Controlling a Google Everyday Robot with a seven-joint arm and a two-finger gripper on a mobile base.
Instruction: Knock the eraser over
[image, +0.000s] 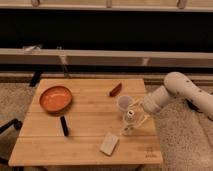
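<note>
1. Camera view, progress: the eraser (64, 126) sits in the lower left of the frame on the wooden table (85, 152), just below the orange bowl (55, 98). It looks to be standing on end, though the angle makes that hard to confirm. I judge the knock not yet made.
2. Camera view, gripper: the gripper (136, 116) is right of centre, over the table's right side, just beside a pale cup (124, 103) and a clear bottle (129, 123). It is well apart from the eraser. I cannot tell whether it is open or closed, or whether it touches the bottle.
3. Camera view, what is left: by my reading, the whole task. The white arm (175, 92) would have to cross leftward to reach the eraser and tip it.
4. Camera view, counts: one eraser, one orange bowl, one pale cup, one clear bottle, one reddish-brown sausage-shaped thing (115, 89) in the upper middle, one pale pad (109, 144) at the lower middle, one table, and one arm with one gripper.
</note>
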